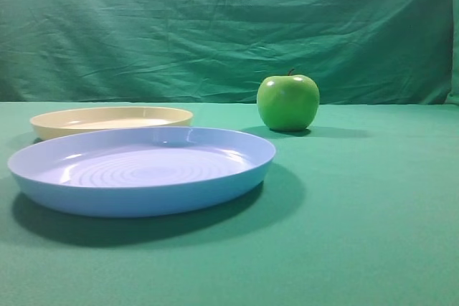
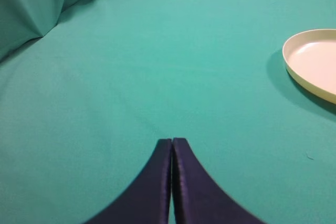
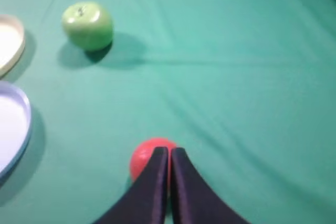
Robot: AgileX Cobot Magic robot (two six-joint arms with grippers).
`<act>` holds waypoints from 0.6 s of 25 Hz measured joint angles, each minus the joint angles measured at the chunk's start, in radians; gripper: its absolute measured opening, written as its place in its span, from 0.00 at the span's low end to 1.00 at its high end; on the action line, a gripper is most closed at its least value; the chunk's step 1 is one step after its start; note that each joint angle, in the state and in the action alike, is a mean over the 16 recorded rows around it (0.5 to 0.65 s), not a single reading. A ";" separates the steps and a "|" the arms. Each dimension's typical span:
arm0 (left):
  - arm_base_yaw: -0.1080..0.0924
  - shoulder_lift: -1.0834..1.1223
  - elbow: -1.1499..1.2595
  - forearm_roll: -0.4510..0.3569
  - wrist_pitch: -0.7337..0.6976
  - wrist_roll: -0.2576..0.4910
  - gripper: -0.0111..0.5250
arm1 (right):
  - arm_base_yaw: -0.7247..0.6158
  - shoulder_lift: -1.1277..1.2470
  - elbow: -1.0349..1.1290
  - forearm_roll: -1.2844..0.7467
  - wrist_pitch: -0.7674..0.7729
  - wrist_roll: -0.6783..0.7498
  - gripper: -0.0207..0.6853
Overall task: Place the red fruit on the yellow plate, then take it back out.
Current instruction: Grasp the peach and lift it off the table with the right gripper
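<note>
A wrinkled green cloth covers the surface (image 1: 373,213). On it, a wide, glossy light-blue plate (image 1: 143,170) with concentric rings sits in front of the shallow cream yellow plate (image 1: 111,120). A shiny green apple (image 1: 288,102) stands well apart. The small smooth red fruit (image 3: 144,156) lies on the cloth just beyond the right pincer (image 3: 169,153), partly hidden by its tips. Both the right and left pincer (image 2: 172,142) are closed, holding nothing.
</note>
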 joint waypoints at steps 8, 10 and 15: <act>0.000 0.000 0.000 0.000 0.000 0.000 0.02 | 0.012 0.171 -0.068 0.175 0.078 -0.235 0.03; 0.000 0.000 0.000 0.000 0.000 0.000 0.02 | 0.027 0.206 -0.085 0.159 0.085 -0.248 0.03; 0.000 0.000 0.000 0.000 0.000 0.000 0.02 | 0.090 0.297 -0.127 0.040 0.106 -0.208 0.03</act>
